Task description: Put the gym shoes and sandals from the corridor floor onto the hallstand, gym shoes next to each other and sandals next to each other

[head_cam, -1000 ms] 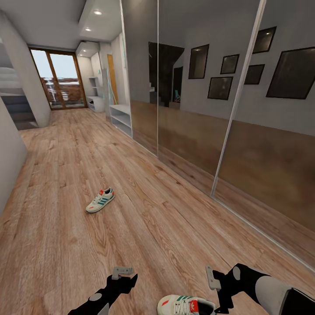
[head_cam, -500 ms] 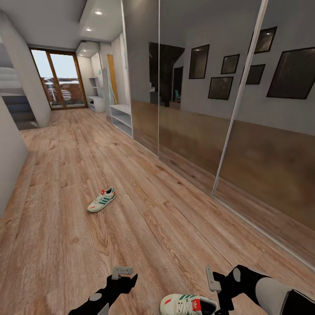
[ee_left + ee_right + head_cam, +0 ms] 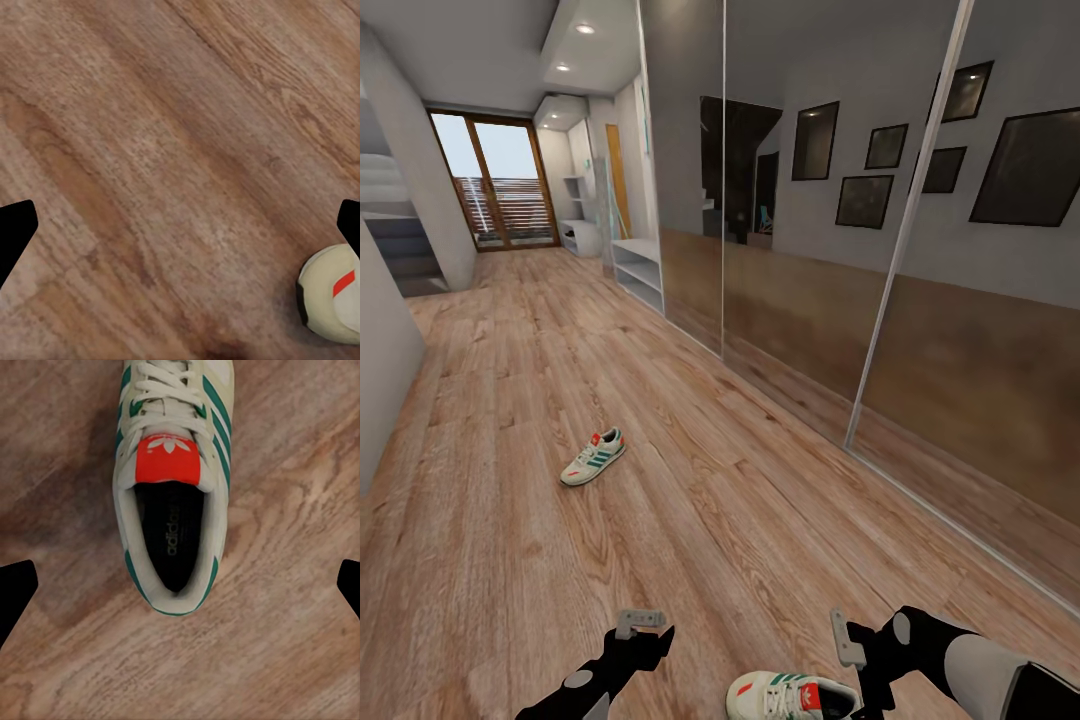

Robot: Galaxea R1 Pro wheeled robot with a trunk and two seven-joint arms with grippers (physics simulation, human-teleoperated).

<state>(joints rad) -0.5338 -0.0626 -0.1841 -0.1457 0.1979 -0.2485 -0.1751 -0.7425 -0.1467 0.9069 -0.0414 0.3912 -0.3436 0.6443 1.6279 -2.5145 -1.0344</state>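
One gym shoe [image 3: 592,457], white with green stripes and a red tongue patch, lies on the corridor floor [image 3: 510,400] a few steps ahead. The other gym shoe [image 3: 790,697] lies at my feet between both arms. Its heel opening shows under my right gripper [image 3: 180,592], whose fingers stand wide apart above it. My left gripper [image 3: 180,232] is open over bare planks, with that shoe's toe [image 3: 330,294] off to one side. The hallstand [image 3: 638,268] stands far down the corridor by the wall. The sandals are out of view.
A dark glass sliding wardrobe [image 3: 880,300] runs along the right wall. A grey wall [image 3: 385,350] closes the left side. A glazed balcony door [image 3: 500,180] ends the corridor. Wide open floor lies between me and the far shoe.
The whole picture has shifted a few pixels, so the camera moved slightly. Both arms and both shoes keep their places.
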